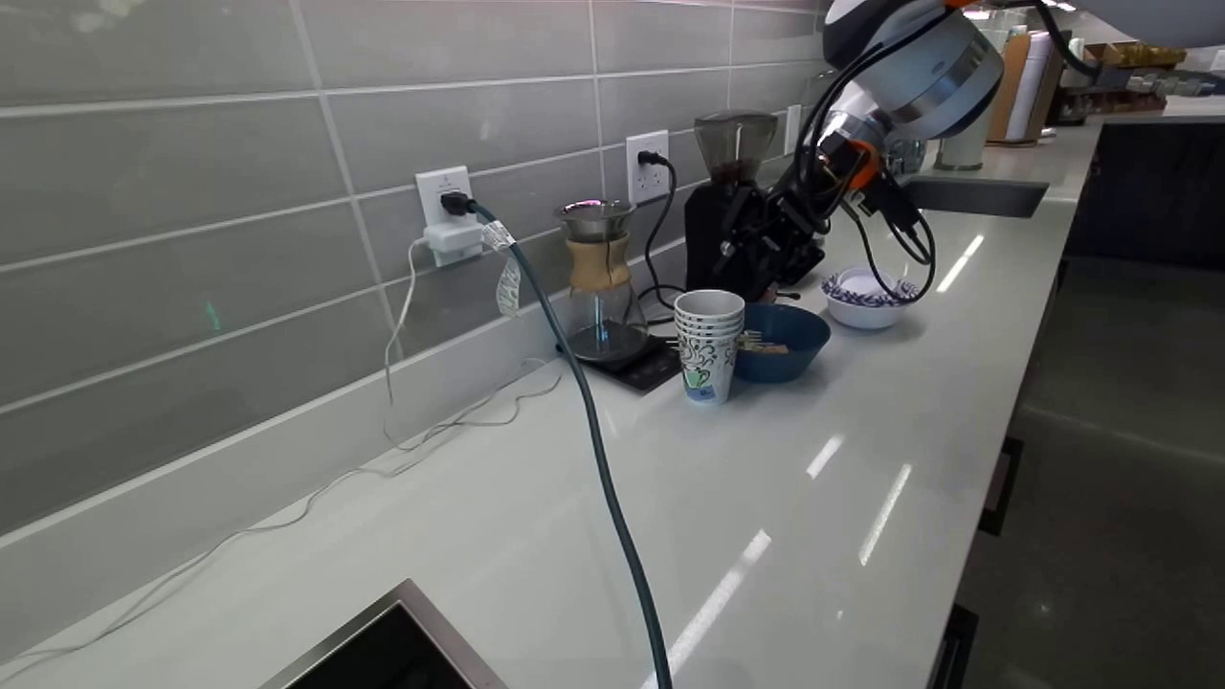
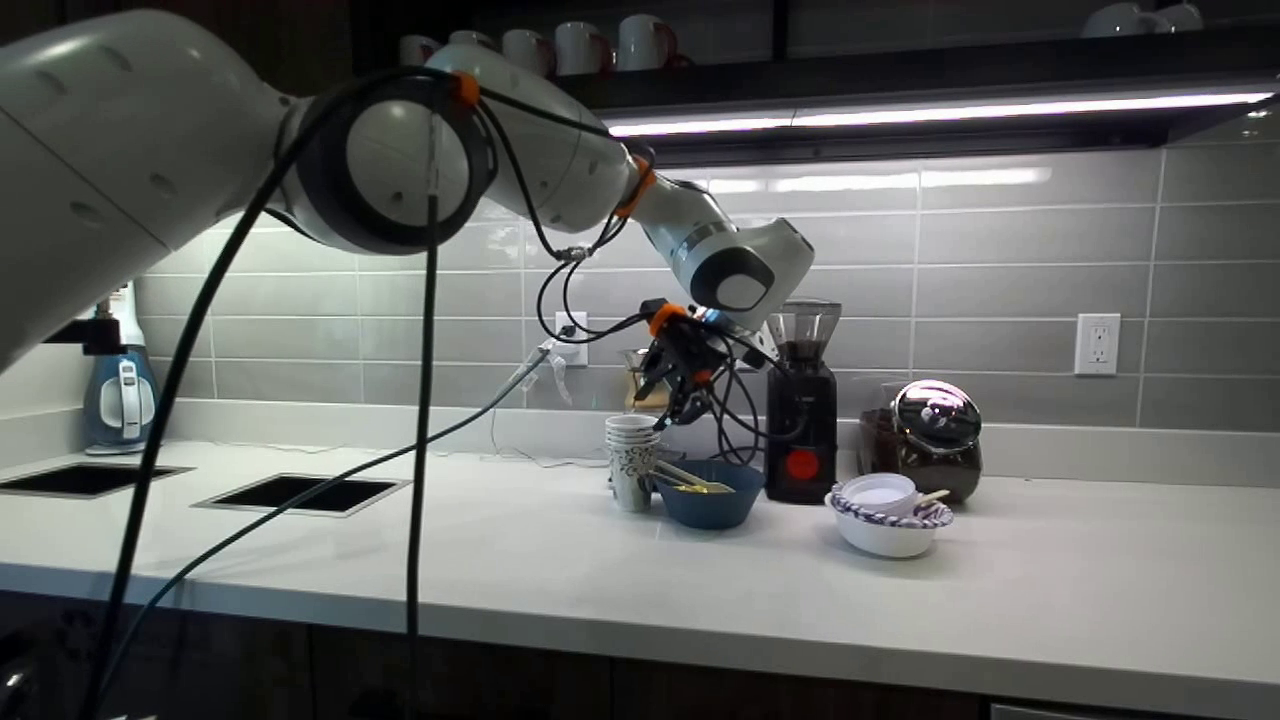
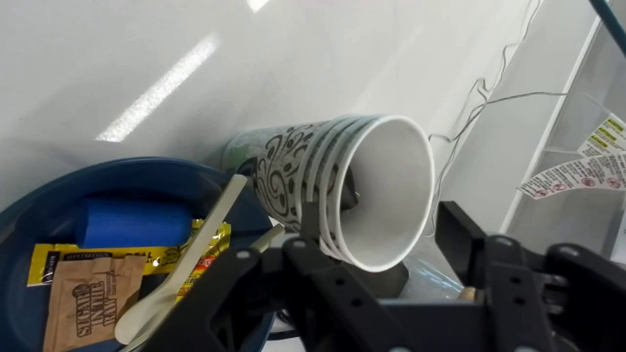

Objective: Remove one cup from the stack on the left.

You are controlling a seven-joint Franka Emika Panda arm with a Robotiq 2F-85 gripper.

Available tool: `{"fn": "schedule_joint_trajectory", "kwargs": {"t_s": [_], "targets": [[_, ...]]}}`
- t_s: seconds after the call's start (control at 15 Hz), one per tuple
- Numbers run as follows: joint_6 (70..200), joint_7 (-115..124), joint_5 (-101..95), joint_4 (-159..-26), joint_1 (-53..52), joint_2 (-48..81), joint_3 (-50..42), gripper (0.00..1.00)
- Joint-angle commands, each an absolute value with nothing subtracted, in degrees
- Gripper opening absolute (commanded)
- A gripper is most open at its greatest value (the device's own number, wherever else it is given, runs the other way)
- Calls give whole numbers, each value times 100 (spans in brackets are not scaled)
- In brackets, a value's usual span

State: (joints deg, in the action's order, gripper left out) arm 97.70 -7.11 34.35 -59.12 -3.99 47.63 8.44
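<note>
The stack of white paper cups with dark print stands upright on the counter, touching or very near the blue bowl. It also shows in an exterior view and the wrist view. The top cup has its open mouth towards the wrist camera. A small dark patch inside it is unclear. My gripper is open. One finger overlaps the rims on the bowl side; the other is apart, past the far side. In both exterior views the gripper is just above the stack's rim. Contact cannot be told.
The blue bowl holds packets and a spoon, right beside the stack. A glass carafe stands on a black scale behind. A black grinder and white bowls stand farther along. A thick cable crosses the counter.
</note>
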Motion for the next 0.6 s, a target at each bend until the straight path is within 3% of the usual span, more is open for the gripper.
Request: {"fn": "schedule_joint_trajectory", "kwargs": {"t_s": [0.0,0.47,0.53], "targets": [[9375,-328,3106,-5059,-436,5243,986,64],[8993,-35,2838,-4435,-456,5584,1123,38],[8933,6,2815,-4369,-460,5631,1133,41]]}}
